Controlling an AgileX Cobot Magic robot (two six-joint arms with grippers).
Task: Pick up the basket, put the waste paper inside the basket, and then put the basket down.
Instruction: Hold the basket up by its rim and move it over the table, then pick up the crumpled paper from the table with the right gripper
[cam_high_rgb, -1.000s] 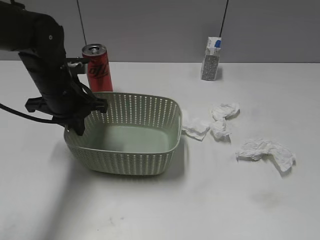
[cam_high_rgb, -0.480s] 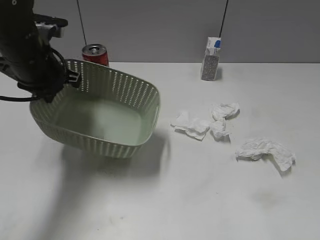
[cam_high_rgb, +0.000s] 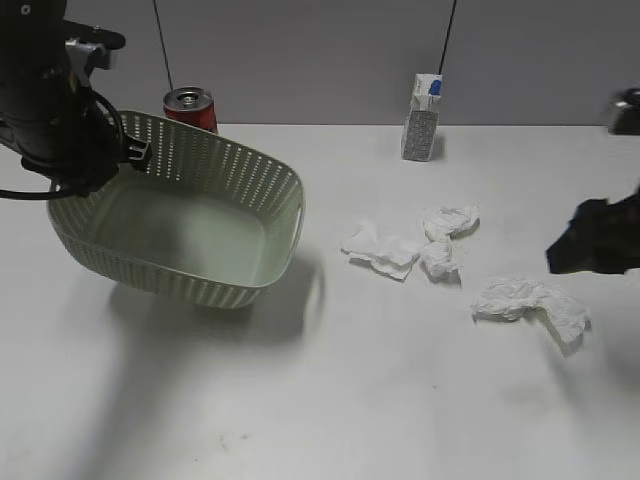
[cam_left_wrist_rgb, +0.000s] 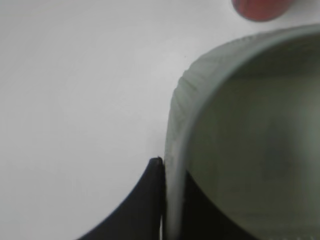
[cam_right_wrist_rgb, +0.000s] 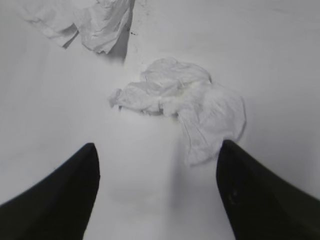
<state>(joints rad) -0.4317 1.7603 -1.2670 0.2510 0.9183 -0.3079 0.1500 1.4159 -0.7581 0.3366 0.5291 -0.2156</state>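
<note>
Even, bright light from above; we see soft shadows under the basket (cam_high_rgb: 180, 225) on the white table (cam_high_rgb: 330, 400). Right gripper (cam_high_rgb: 600, 238) is motion-blurred in the exterior view. We find the left wrist view badly defocused; right wrist view slightly soft.

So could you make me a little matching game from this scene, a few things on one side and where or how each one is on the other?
Things:
1. basket
2. red can
3. white-and-blue carton
4. right gripper

States:
A. standing upright at the back of the table, right of centre
B. open, fingers apart just short of a crumpled paper wad
C. tilted, lifted by its rim in the left gripper
D. partly hidden behind the basket's far rim

Pairs: 1-C, 2-D, 3-A, 4-B
</note>
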